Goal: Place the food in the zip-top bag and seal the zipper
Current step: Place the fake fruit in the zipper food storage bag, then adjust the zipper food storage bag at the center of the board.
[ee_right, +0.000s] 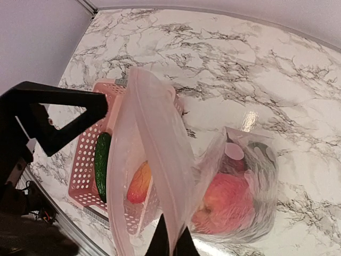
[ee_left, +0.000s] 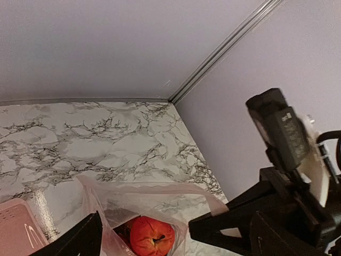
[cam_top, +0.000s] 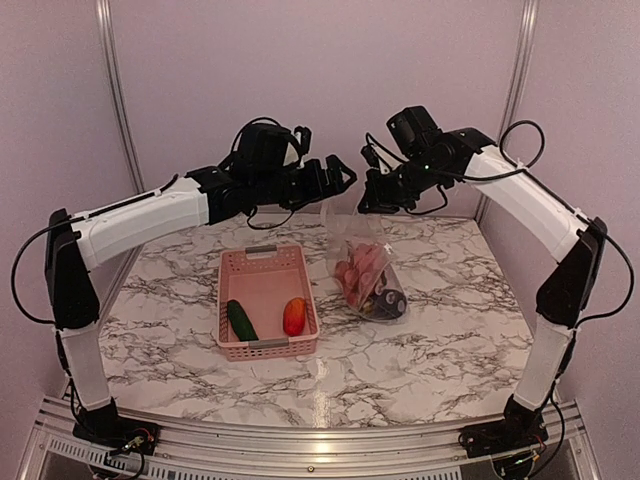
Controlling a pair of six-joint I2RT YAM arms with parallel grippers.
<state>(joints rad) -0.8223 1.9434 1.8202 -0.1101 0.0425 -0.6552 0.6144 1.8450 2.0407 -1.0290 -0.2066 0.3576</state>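
Observation:
The zip-top bag (cam_top: 366, 272) hangs upright over the table, its base resting on the marble. My right gripper (ee_right: 171, 244) is shut on the pale zipper (ee_right: 155, 133) strip at the mouth. Inside the bag lie a red fruit (ee_left: 152, 236), other reddish pieces and a dark one (cam_top: 388, 301). My left gripper (ee_left: 176, 242) stands wide open just above the open mouth, apart from the plastic, with its fingers (ee_left: 80, 242) on either side. A dark green cucumber (cam_top: 241, 320) and an orange-red fruit (cam_top: 294, 316) lie in the pink basket (cam_top: 262, 262).
The pink basket sits left of the bag on the marble table (cam_top: 440, 340). The right gripper's tip (ee_left: 213, 226) is close beside my left fingers. Walls close off the back and both sides.

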